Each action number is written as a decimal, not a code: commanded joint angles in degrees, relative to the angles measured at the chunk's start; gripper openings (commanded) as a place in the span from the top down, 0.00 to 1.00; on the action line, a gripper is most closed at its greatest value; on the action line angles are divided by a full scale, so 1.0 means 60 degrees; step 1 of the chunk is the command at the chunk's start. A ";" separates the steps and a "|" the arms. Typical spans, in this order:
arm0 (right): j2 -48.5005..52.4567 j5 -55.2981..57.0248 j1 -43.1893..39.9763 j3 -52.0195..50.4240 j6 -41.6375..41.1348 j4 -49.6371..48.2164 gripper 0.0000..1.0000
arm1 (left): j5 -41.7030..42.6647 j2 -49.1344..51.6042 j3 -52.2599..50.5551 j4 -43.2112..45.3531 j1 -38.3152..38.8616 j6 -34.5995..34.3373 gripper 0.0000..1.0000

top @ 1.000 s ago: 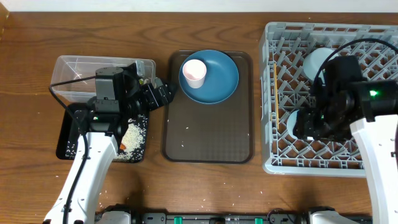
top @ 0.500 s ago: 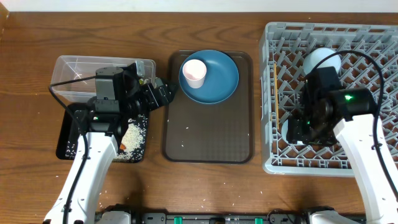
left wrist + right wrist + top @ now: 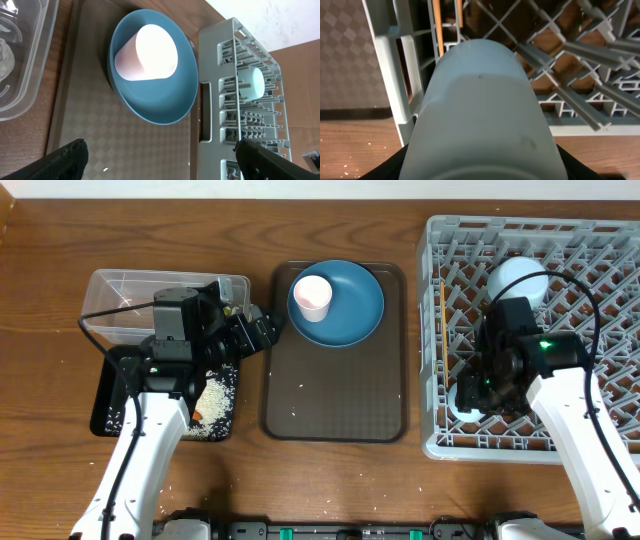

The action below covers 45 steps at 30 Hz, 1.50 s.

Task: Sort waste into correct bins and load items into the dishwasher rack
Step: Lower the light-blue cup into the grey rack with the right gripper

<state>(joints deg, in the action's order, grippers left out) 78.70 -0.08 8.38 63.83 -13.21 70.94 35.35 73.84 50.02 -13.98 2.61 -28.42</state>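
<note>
My right gripper [image 3: 474, 392] is shut on the small light blue cup [image 3: 480, 105] and holds it low inside the grey dishwasher rack [image 3: 600, 442], near its front left. The pale bowl [image 3: 515, 278] sits in the rack's back part. The wooden chopsticks [image 3: 441, 310] lie along the rack's left wall. The pink cup [image 3: 313, 296] stands on the blue plate [image 3: 358, 305]. My left gripper [image 3: 262, 330] is open and empty above the left edge of the brown tray [image 3: 335, 395]. Rice [image 3: 216, 393] and an orange carrot [image 3: 197, 416] lie in the black tray [image 3: 108, 412].
The clear box [image 3: 125, 292] stands behind the black tray, with white tissue [image 3: 4, 52] inside. Loose rice grains are scattered on the brown tray and on the table in front. My left arm covers part of both bins.
My right arm has moved left and towards the rack's front with the light blue cup and lowered it. My left arm has not moved.
</note>
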 commanded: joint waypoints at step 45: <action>-0.0051 0.0470 -0.0109 0.0572 0.0255 -0.0160 0.71 | -0.0120 0.0000 0.0138 -0.0022 -0.0040 0.0160 0.03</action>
<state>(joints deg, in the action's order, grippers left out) 78.70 2.37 7.70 66.41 -12.51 70.30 35.35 73.84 50.02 -13.98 2.61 -28.42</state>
